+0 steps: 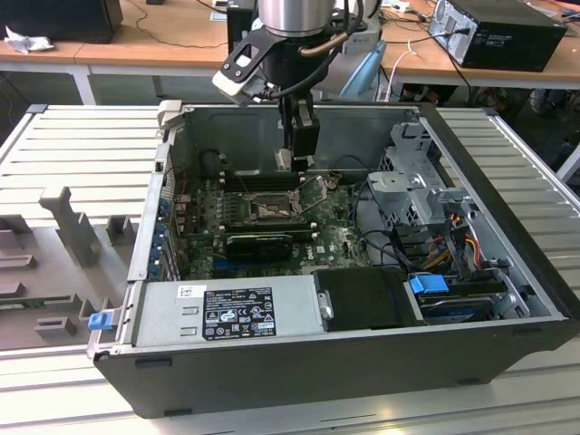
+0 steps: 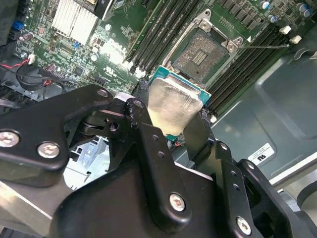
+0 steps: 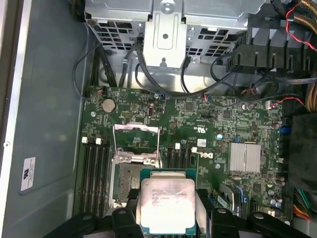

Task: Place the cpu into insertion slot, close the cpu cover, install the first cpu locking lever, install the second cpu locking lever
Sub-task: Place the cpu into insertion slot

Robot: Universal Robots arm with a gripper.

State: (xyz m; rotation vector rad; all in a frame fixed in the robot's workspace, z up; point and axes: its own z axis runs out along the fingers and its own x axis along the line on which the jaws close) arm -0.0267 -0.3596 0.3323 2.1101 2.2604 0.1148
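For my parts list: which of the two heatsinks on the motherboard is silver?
The small square finned heatsink, with pale upright fins. The other one, the long ribbed heatsink, is black.

— What carries everything here?

— A pale grey bench (image 1: 82, 136) with a ribbed, slatted top. It shows on both sides of the load in the exterior view.

— And what lies directly on it?

— A black computer case (image 1: 299, 372), laid on its side with the open side up, sits in the middle. Just beside it, on the exterior view's left, lies a flat grey fixture plate (image 1: 36, 272) with upright grey blocks (image 1: 77, 222) on it.
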